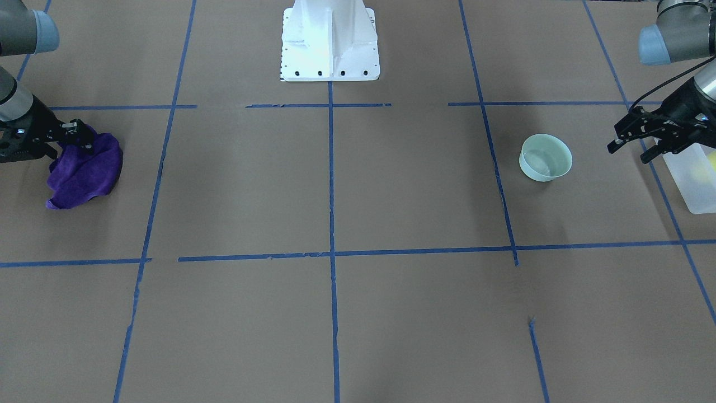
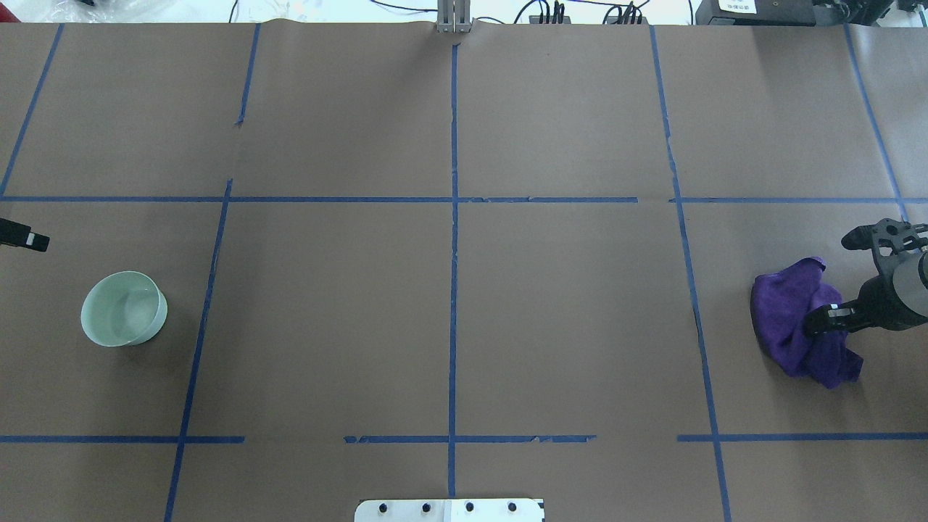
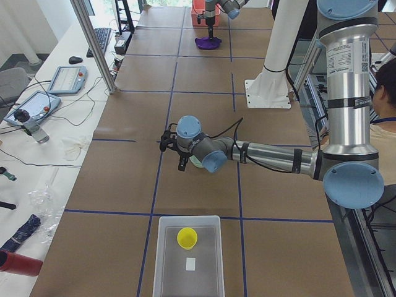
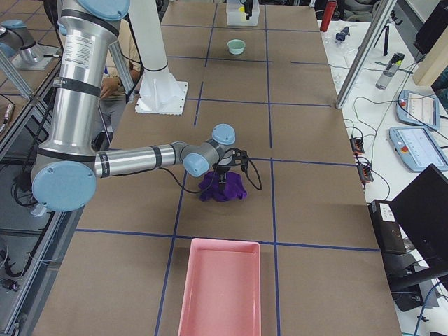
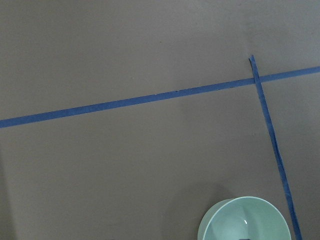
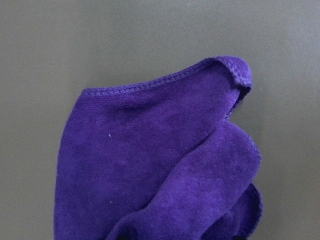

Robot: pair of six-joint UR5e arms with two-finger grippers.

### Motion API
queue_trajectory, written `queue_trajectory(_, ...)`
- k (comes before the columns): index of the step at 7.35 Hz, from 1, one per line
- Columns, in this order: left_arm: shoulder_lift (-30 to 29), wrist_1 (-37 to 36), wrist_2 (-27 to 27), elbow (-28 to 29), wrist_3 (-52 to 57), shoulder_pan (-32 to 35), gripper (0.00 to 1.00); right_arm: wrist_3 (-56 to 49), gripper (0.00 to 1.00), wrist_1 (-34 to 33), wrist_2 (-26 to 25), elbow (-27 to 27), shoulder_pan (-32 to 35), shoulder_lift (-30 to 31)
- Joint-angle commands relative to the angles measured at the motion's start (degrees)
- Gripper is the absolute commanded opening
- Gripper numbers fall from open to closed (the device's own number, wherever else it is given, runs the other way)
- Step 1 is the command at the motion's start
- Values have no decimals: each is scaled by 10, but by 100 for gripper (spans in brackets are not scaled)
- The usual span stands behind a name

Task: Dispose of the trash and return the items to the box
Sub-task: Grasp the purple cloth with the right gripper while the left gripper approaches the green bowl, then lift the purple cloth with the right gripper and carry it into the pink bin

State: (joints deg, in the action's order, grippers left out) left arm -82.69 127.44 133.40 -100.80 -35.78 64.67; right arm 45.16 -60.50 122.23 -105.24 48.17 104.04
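Note:
The mint-green bowl (image 1: 545,158) stands upright and empty on the brown table; it also shows in the overhead view (image 2: 123,308) and in the left wrist view (image 5: 245,222). The yellow cup (image 3: 187,237) stands inside the translucent white box (image 3: 164,260), which is at the table's end on my left (image 1: 691,190). My left gripper (image 1: 629,152) is open and empty, hovering between bowl and box. A crumpled purple cloth (image 2: 790,312) lies at the far right. My right gripper (image 2: 844,279) is open, low at the cloth's edge, one finger over it.
A pink tray (image 4: 220,287) lies at the table's end on my right, beyond the cloth (image 4: 222,189). The white robot base (image 1: 330,42) stands at the table's middle edge. Blue tape lines (image 2: 453,217) mark a grid on the brown table.

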Motion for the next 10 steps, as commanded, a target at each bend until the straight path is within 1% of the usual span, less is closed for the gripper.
queue_trajectory(1, 17, 2, -49, 1, -30, -59, 88, 0, 0, 1, 5, -5, 0, 3)
queue_trajectory(2, 16, 3, -65, 1, -69, -92, 88, 1, 0, 0, 5, -26, 3, 4)
queue_trajectory(3, 15, 4, -68, -1, -84, -99, 90, 0, 0, -7, 7, -79, 30, 21)
queue_trajectory(4, 16, 8, -69, 0, -85, -100, 90, -5, 0, -27, 52, -138, 99, 35)
queue_trajectory(5, 15, 8, -69, 2, -86, -106, 91, -43, 0, -65, 164, -156, 212, 30)
queue_trajectory(6, 14, 8, -70, 4, -87, -122, 92, -139, 0, -104, 199, -156, 290, 33)
queue_trajectory(7, 14, 9, -70, 4, -87, -123, 92, -235, 0, -165, 200, -160, 347, 33)
queue_trajectory(8, 14, 9, -70, 6, -87, -125, 92, -390, 0, -255, 197, -147, 421, 31)
queue_trajectory(9, 14, 9, -70, 6, -88, -125, 92, -548, 0, -349, 183, -126, 490, 14)
queue_trajectory(10, 13, 9, -70, 9, -87, -127, 92, -656, 0, -426, 154, -100, 543, -31)
